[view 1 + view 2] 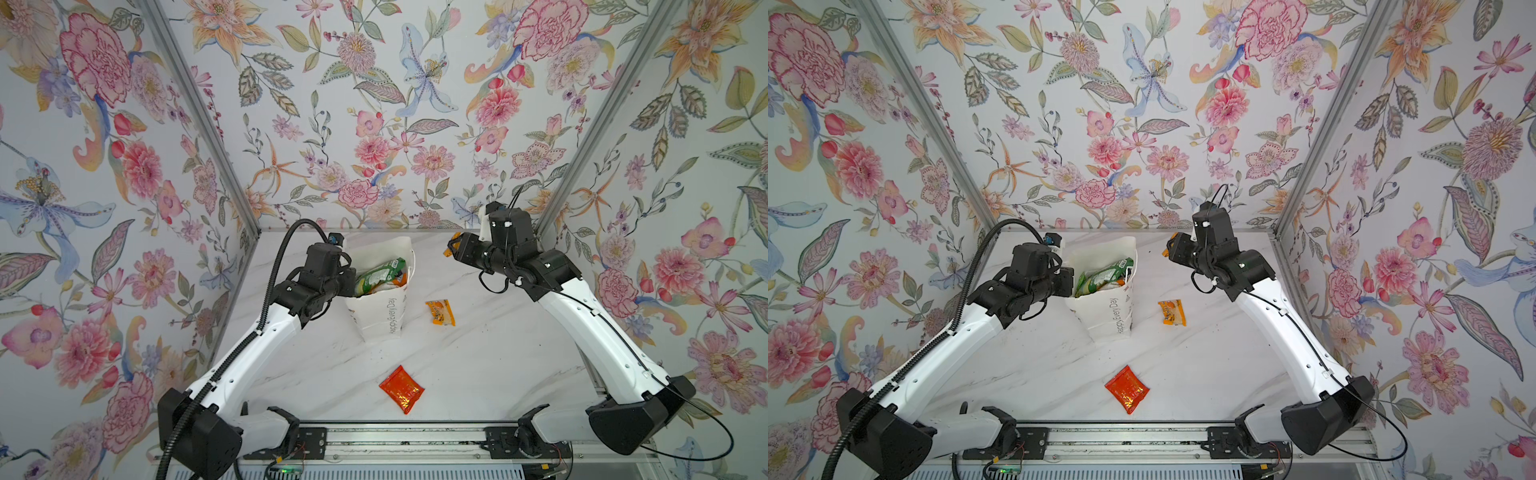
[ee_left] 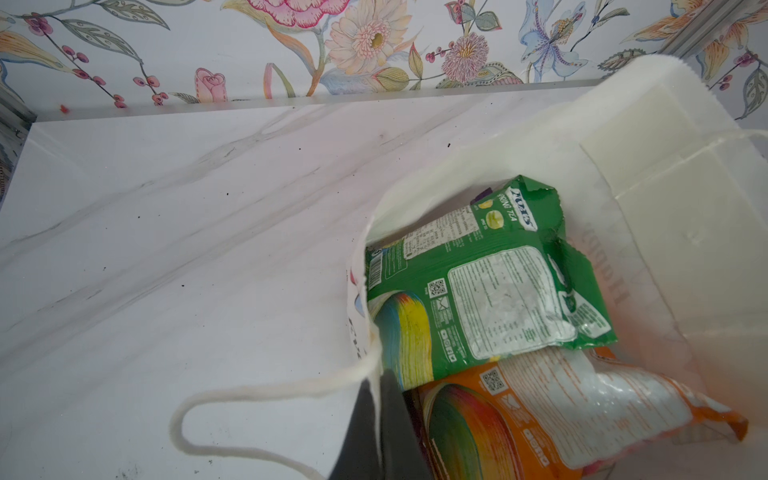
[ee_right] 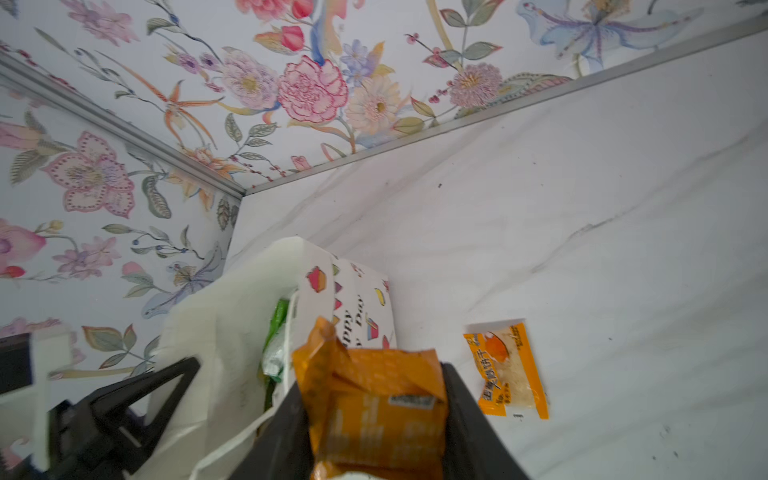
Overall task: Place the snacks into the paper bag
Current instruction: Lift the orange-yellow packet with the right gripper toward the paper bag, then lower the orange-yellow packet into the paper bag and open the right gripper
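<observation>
Paper bag (image 1: pixel 376 309): upright with its mouth open, on the worktop (image 1: pixel 498 353) toward the back, left of centre.
Inside the bag: green candy bag (image 2: pixel 486 282) lying over an orange candy bag (image 2: pixel 561 419).
Left pincer (image 2: pixel 379 390): pinched together on the paper bag's left rim, beside the cord handle (image 2: pixel 249 395).
Right pincer (image 3: pixel 372 399): clamped on an orange sachet (image 3: pixel 353 365), raised off the worktop to the right of the bag.
Second orange sachet (image 1: pixel 440 311): flat on the worktop, near the bag's right side.
Red-orange foil pack (image 1: pixel 401 388): flat, nearer the front, well apart from the bag.
</observation>
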`<state>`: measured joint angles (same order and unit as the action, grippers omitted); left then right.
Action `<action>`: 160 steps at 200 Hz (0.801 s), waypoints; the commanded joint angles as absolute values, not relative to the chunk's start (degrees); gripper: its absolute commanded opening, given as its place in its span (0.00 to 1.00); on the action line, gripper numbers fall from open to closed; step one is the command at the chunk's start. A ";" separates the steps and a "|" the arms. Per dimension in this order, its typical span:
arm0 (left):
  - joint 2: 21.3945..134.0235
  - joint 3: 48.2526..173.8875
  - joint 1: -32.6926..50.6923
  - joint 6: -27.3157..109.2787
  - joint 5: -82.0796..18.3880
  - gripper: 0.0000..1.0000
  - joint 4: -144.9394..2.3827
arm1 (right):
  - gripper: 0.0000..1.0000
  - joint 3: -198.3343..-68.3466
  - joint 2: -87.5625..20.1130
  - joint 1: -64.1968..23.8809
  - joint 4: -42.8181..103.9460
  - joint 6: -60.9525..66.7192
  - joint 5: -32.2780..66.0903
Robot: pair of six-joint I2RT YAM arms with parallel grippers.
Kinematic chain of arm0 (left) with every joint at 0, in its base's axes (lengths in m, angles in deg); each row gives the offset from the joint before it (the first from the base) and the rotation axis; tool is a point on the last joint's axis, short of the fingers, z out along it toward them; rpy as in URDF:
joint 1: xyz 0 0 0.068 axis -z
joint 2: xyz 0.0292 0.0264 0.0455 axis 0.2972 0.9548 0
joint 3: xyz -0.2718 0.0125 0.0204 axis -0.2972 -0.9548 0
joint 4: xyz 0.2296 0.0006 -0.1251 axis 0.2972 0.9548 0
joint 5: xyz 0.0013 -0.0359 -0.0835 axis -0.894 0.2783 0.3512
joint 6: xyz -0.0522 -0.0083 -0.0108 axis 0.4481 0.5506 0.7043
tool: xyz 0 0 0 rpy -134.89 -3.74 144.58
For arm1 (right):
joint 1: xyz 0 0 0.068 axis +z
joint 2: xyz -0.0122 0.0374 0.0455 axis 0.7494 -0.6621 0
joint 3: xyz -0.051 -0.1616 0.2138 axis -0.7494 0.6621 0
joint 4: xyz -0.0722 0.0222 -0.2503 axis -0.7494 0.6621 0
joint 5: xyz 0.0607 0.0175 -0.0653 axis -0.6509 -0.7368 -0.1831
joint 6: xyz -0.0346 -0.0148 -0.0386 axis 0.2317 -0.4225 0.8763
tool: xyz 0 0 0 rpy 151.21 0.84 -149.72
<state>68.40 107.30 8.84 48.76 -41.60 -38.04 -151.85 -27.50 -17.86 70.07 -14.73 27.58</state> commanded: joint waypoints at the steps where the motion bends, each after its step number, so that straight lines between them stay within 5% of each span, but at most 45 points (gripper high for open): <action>1: 67.88 109.41 7.87 47.84 -42.69 0.00 -41.66 | 0.39 -159.58 -31.95 -14.33 73.58 -10.75 28.71; 78: 68.08 109.39 7.86 47.49 -42.45 0.00 -41.70 | 0.39 -181.06 -48.41 -0.70 81.29 -4.44 32.63; 160: 67.55 109.04 7.85 47.31 -42.66 0.00 -41.84 | 0.40 -187.85 -58.11 3.05 86.54 -1.72 34.62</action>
